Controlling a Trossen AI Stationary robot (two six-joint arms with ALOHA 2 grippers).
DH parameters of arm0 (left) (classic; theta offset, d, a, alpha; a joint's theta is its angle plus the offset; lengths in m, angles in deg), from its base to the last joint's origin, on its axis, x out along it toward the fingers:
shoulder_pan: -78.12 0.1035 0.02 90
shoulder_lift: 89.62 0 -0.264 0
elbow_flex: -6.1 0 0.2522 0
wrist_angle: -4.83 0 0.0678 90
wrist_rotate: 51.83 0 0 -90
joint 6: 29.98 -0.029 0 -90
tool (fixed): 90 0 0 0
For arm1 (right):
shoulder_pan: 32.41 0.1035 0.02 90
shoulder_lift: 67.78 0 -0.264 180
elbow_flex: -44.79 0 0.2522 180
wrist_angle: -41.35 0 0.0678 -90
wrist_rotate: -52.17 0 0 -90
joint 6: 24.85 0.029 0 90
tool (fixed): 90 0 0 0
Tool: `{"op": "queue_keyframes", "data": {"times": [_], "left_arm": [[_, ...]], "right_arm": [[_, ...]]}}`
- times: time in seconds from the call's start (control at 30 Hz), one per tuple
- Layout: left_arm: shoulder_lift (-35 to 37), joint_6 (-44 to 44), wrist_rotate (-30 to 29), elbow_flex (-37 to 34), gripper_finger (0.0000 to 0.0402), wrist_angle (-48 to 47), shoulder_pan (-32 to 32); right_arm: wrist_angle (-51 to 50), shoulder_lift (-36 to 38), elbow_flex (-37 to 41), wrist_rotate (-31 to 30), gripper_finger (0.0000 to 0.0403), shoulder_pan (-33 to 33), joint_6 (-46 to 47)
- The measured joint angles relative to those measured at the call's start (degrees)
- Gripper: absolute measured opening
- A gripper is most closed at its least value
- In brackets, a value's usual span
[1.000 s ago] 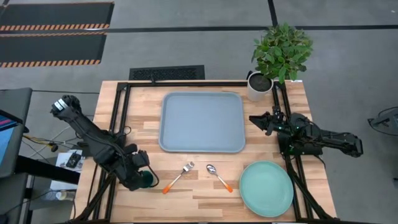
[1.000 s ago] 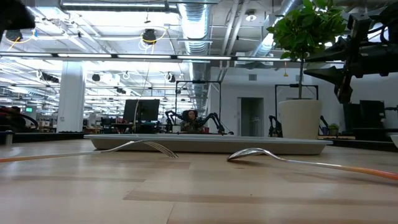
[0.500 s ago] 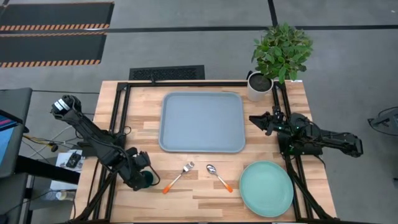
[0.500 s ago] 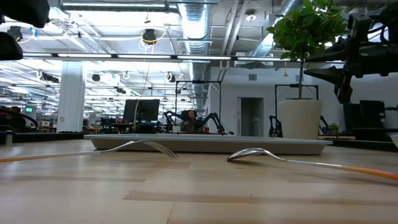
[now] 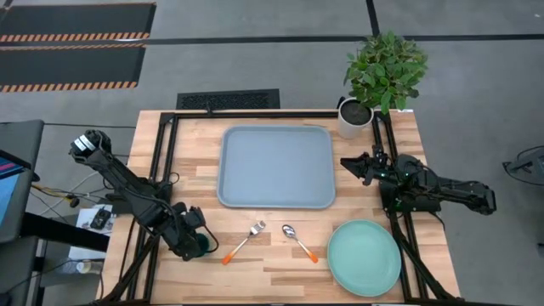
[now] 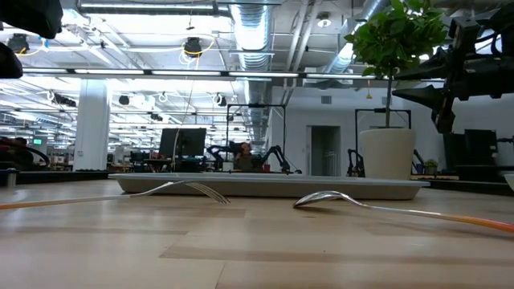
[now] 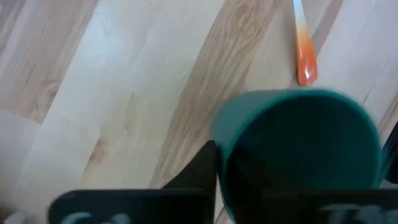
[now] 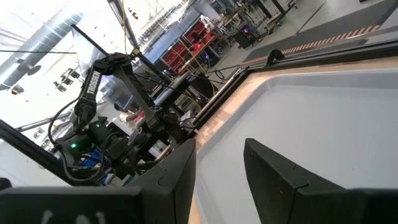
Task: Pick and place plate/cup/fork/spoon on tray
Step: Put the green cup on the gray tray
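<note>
Left end effector point(image 5: 197, 244), wide apart a moment ago, has now clenched on the cup point(image 7: 298, 149) left of the fork point(image 5: 245, 240); lift toward the tray point(image 5: 276, 166) follows; right end effector point(image 5: 355, 165) idles released.

Left arm: extends diagonally from upper left to lower left of the high view; left gripper point(image 5: 197, 244) clamped tight. Right arm: lies level at right; right gripper point(image 5: 347, 163) fingers point(image 8: 273, 171) parted.

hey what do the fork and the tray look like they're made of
Fork: shiny silver metal tines by the look, with an orange handle, probably plastic. Tray: matte blue-grey with rounded moulded corners and a raised edge, likely plastic, though the look leaves that open.
</note>
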Motion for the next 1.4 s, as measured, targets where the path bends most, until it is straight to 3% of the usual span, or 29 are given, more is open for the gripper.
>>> {"op": "queue_keyframes", "data": {"times": [0.3, 0.7, 0.83, 1.07, 1.4], "left_arm": [[0.0, 6.2, -1.5, 1.5, 0.0002, -0.2, 2.1], [0.0, 6.2, 0.3, 9.4, 0.0, -8.0, 13.6], [0.0, 6.2, -0.9, 11.9, 0.0, -13.5, 18.5], [0.1, 3.3, -3.9, 14.2, 0.0, -14.5, 27.6], [0.1, -10.5, -4.0, 14.2, 0.0, -12.8, 47.5]], "right_arm": [[0.0, 0.0, 0.0, 0.0, 0.0161, 0.0, 0.0], [0.0, 0.0, 0.0, 0.0, 0.0161, 0.0, 0.0], [0.0, 0.0, 0.0, 0.0, 0.0161, 0.0, 0.0], [0.0, 0.0, 0.0, 0.0, 0.0161, 0.0, 0.0], [0.0, -0.3, 0.0, 0.0, 0.0161, 0.0, 0.0]]}}
